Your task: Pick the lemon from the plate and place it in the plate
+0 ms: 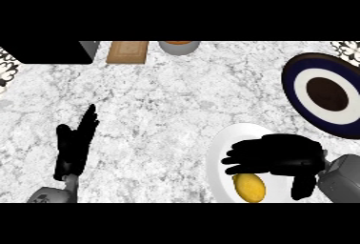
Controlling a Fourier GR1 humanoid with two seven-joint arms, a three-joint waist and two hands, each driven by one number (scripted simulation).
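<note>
A yellow lemon [249, 187] lies on the white plate [225, 143] at the lower right of the counter. My right hand [277, 155] hovers over that plate just beyond the lemon, fingers stretched to the left and thumb pointing down beside the fruit, not closed on it. A second plate [299, 78], dark blue with a white ring and dark centre, sits at the right edge farther back. My left hand [76, 143] rests at the lower left with straight fingers pointing up, holding nothing.
Along the back edge stand a black block [49, 51], a wooden board [128, 51] and a grey bowl [179, 46]. Patterned cloth shows at the far left [5, 66] and top right corner [348, 47].
</note>
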